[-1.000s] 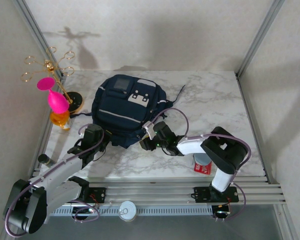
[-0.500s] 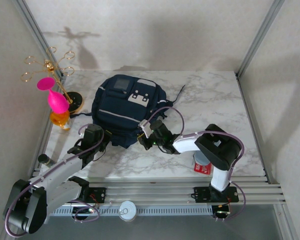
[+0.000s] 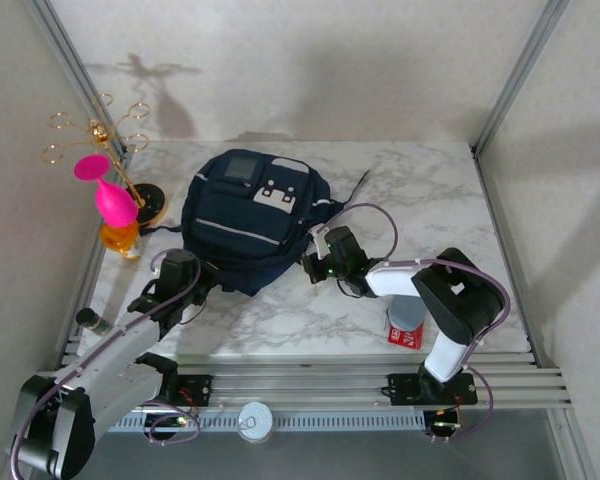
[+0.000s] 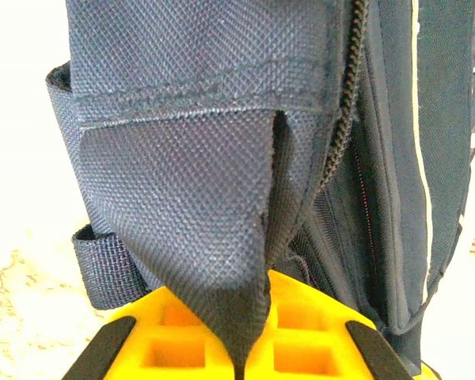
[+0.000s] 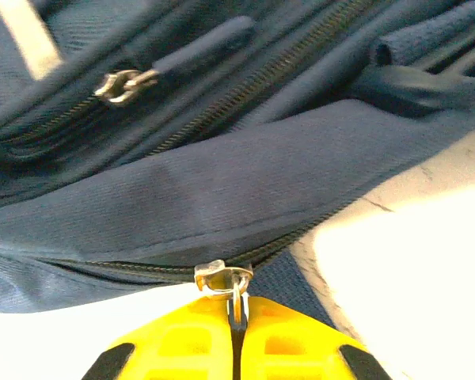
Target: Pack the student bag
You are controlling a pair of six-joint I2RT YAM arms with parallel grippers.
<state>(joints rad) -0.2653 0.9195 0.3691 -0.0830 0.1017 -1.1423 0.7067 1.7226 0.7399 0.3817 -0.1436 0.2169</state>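
The student bag (image 3: 248,218), a navy-blue backpack with white patches near its top and a thin light stripe, lies flat mid-table. At its lower left corner my left gripper (image 3: 202,283) is shut on a fold of the bag's navy fabric (image 4: 222,237), pinched between the yellow fingers (image 4: 174,332). My right gripper (image 3: 316,264) sits at the bag's right edge, shut on the metal zipper pull (image 5: 236,297) of the lowest zipper, whose slider (image 5: 222,276) stands just above the yellow fingertips. A second zipper pull (image 5: 123,85) lies higher on the bag.
A gold jewellery stand (image 3: 100,135) with a pink funnel-shaped item (image 3: 110,195) and an amber bottle (image 3: 120,240) stands at the left edge. A red-and-white carton (image 3: 405,325) lies near my right arm's base. Marble table (image 3: 430,200) is bare at the right.
My right gripper has slid right along the bag's edge with the zipper pull in it. The left gripper has drawn slightly back toward the left, and the bag has shifted a little.
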